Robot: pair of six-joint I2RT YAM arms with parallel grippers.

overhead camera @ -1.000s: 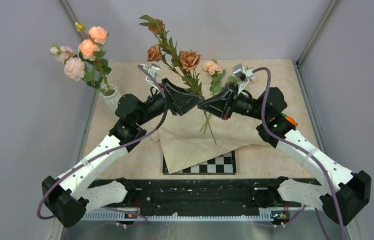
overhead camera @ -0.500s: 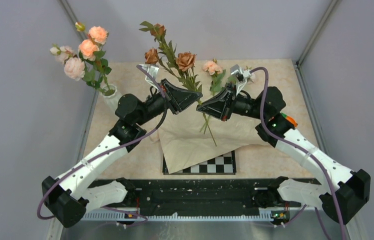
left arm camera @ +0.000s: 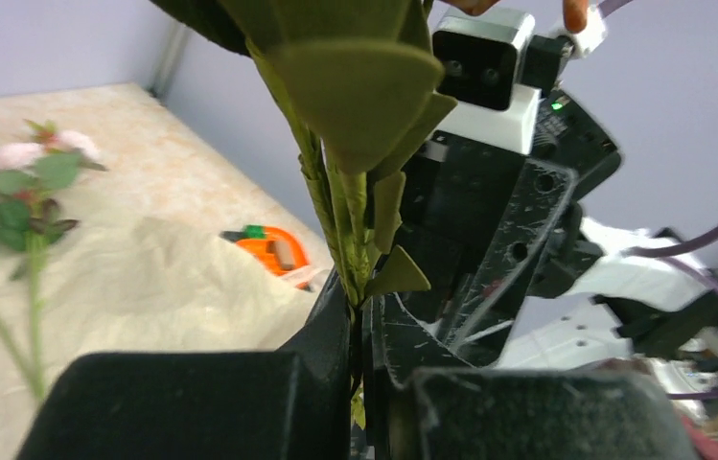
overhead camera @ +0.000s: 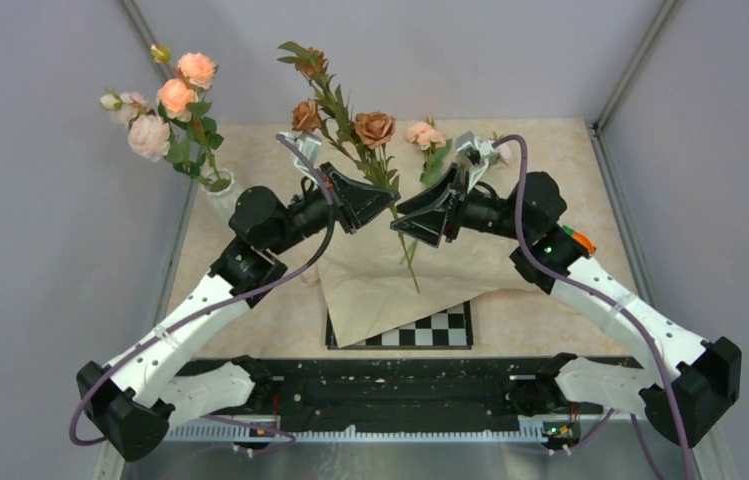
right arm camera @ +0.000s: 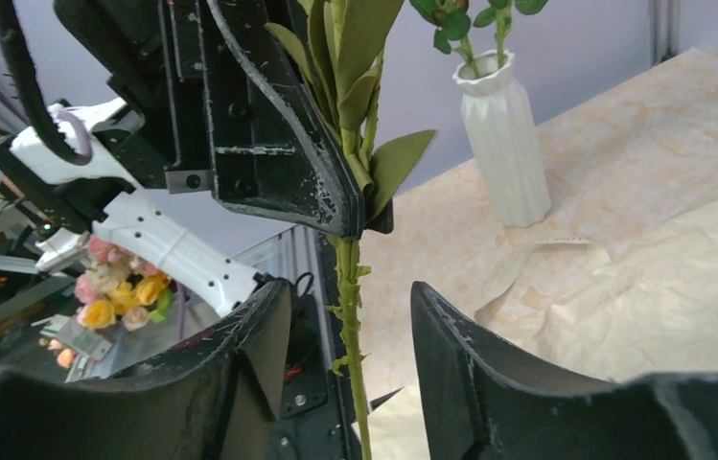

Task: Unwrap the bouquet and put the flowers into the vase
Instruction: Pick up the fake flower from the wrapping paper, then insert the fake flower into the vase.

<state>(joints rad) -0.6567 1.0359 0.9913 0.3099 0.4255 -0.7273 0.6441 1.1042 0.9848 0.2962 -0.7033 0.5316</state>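
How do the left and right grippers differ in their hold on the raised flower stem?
The left gripper is shut on the stem just under its leaves; the right gripper stands open, the stem passing free between its fingers. The left grips higher, the right sits lower. Both meet at that one stem.

Top view: looked down from above and behind left arm (overhead camera: 185, 315) and right arm (overhead camera: 630, 312), far off, whole tabletop (overhead camera: 550, 310) in frame. Left wrist view: sat close behind left fingers (left arm camera: 192, 402), faced right arm past stem (left arm camera: 335, 216). Right wrist view: close behind right fingers (right arm camera: 489, 383), faced left arm, vase (right arm camera: 506, 144) beyond. Wrist views looked at each other; all three shared stem.
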